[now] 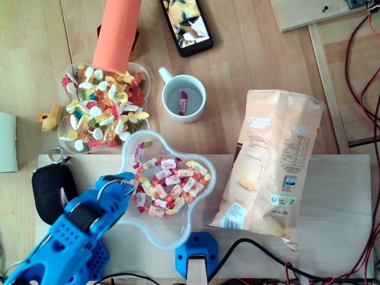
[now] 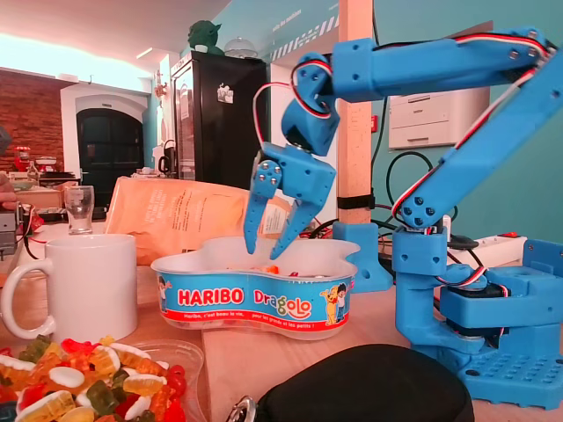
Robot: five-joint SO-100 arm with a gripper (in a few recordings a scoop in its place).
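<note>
My blue gripper (image 1: 120,181) hangs over the left rim of a clear Haribo tub (image 1: 170,240) filled with several wrapped candies (image 1: 168,181). In the fixed view the gripper (image 2: 268,251) points down at a slight tilt just above the tub (image 2: 255,299). Its two fingers are open and nothing sits between them. Their tips are level with the tub's rim. A white mug (image 1: 199,89) stands beyond the tub with one wrapped candy (image 1: 183,103) inside.
A clear bowl of gummies (image 1: 104,110) lies left of the mug, with an orange tube (image 1: 116,32) above it. A chips bag (image 1: 273,160) lies to the right, a phone (image 1: 186,24) at the top, and a black pouch (image 1: 52,190) beside the arm.
</note>
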